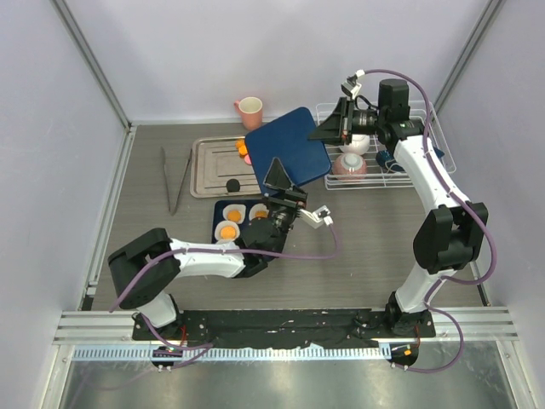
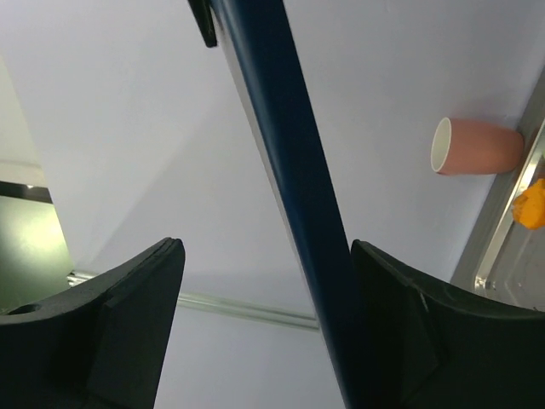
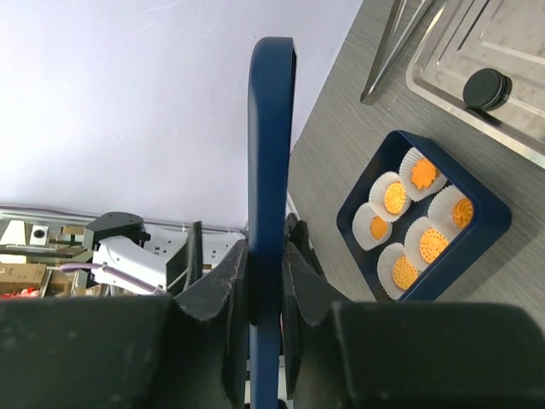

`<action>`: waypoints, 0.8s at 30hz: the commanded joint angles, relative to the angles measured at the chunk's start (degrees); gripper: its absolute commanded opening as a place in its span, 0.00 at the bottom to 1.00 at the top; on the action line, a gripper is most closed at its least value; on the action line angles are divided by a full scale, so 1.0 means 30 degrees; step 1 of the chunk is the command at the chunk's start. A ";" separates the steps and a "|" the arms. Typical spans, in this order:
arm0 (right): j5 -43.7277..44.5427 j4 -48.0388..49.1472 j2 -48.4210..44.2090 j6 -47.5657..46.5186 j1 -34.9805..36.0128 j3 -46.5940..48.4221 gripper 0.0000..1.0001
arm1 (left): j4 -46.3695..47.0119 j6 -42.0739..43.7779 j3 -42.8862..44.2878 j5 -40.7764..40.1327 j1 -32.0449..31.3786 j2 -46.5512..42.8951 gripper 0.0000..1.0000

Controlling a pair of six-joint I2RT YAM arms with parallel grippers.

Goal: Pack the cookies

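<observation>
- Six white cups (image 3: 440,204) in the dark blue box (image 3: 492,220), and six orange cookies (image 3: 394,198), one apiece!
- One black cookie (image 3: 485,88) on the metal tray (image 3: 519,51).
- One pink mug (image 1: 249,111).
- One pair of tongs (image 1: 176,179).
- One blue lid (image 1: 288,146).

Orange cookies (image 3: 394,198) in box (image 3: 498,223), black cookie (image 3: 487,88) on tray (image 3: 519,43)

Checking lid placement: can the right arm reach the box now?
Probably not yet: the right pincer is shut on the lid, and the left arm lies over part of the box, left pincer open around the lid's edge.
</observation>
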 commanded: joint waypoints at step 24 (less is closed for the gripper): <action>-0.0780 0.8395 -0.0598 0.6492 -0.0649 0.1810 0.01 | -2.6451 -2.7377 0.4988 0.2328 0.4401 -0.7647 0.89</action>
